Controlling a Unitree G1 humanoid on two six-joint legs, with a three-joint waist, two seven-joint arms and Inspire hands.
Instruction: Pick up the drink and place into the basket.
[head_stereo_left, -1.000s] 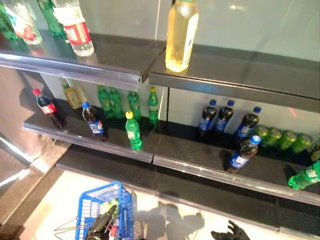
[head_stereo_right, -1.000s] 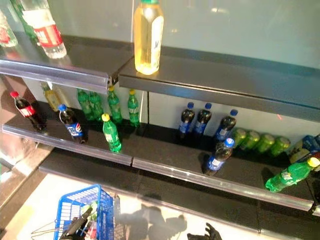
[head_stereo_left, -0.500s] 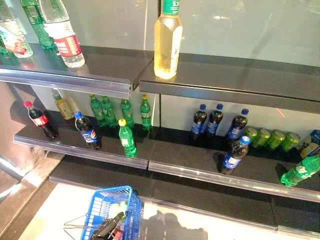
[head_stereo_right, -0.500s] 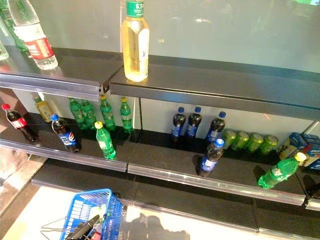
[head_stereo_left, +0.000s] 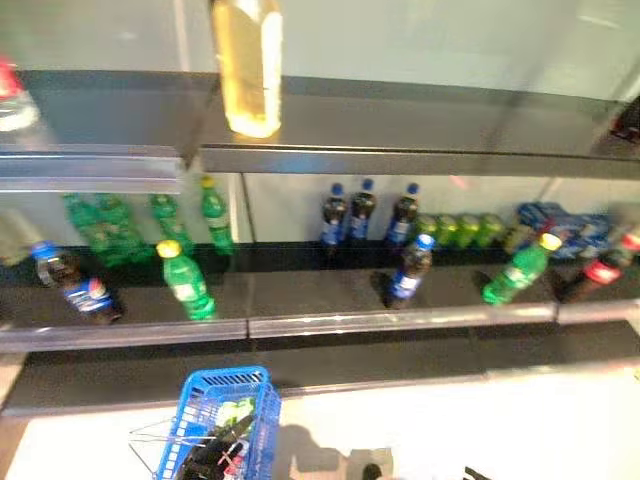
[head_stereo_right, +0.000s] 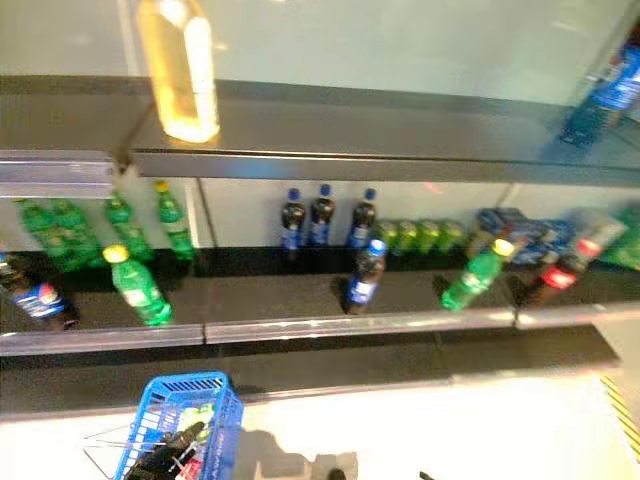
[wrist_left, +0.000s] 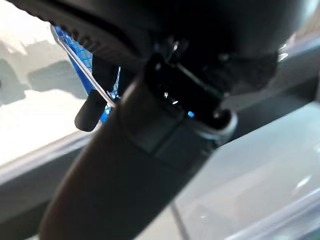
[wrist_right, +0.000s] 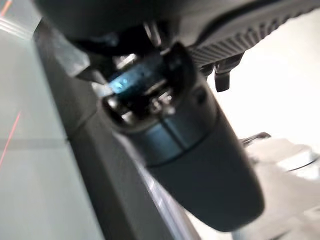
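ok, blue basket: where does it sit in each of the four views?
Left eye view: blue basket at the bottom, left of centre, below the green bottle on the lower shelf.
Right eye view: at the bottom left, again below that green bottle.
Left wrist view: only a strip of blue mesh behind the thumb.
Right wrist view: not in it.
Shared landmark: that green bottle with the yellow cap.

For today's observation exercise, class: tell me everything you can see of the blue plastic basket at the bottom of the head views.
The blue plastic basket has lattice walls of open mesh and a solid rim, and it looks rigid. It stands roughly upright in front of the lowest dark shelf, low on the robot's left. Thin wire handles lie folded out to its side. Something green and something red show inside; what they are cannot be told. The left hand shows dark at its opening; its grip is unclear.
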